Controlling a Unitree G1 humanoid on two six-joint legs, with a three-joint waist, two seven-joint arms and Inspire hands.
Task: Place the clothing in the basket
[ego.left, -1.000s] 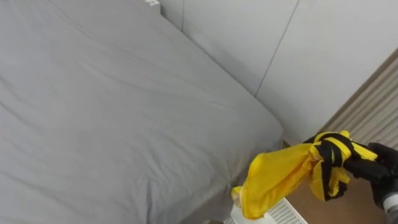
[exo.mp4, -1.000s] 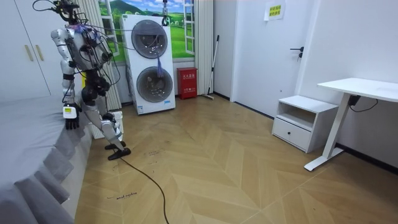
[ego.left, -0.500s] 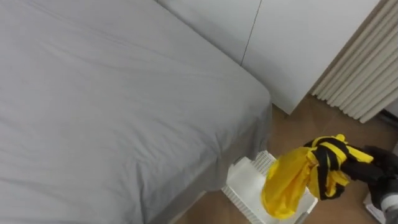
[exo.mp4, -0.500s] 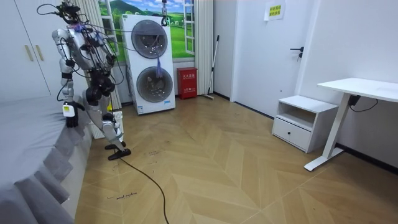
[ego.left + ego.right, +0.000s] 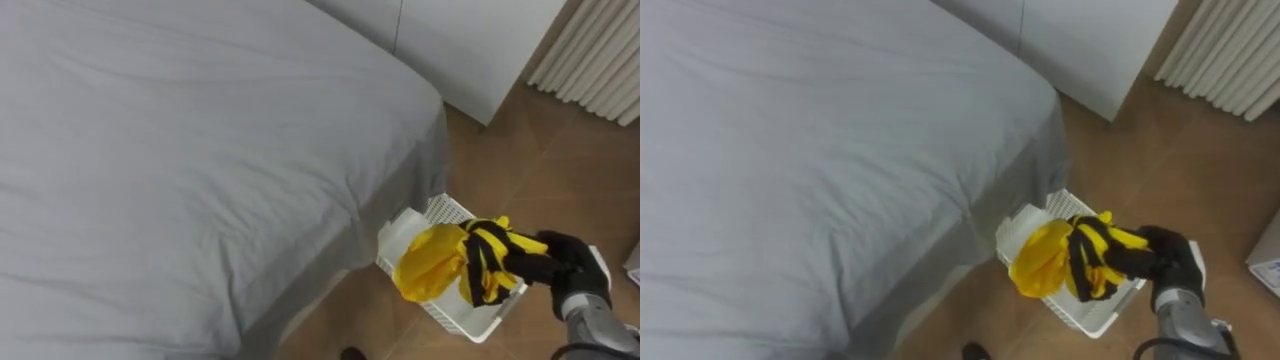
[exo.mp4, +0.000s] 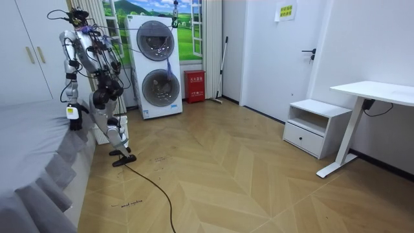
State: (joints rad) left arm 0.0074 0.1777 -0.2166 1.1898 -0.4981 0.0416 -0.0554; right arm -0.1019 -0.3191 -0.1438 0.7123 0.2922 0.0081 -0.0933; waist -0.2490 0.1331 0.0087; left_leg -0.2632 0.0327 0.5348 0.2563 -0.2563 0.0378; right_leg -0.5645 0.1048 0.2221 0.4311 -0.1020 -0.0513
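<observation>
The right hand (image 5: 568,268) is closed round a bunched yellow-and-black cloth (image 5: 440,265) – held over the white basket (image 5: 441,211) on the floor beside the bed (image 5: 180,150) – while the left hand (image 6: 73,122) hangs by the bed's edge, fingers unreadable.

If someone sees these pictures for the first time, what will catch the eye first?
The bright yellow-and-black garment, gripped in the robot's right hand over the white basket on the wooden floor. Beside it, the big grey bed spreads across the eye view's left.
</observation>
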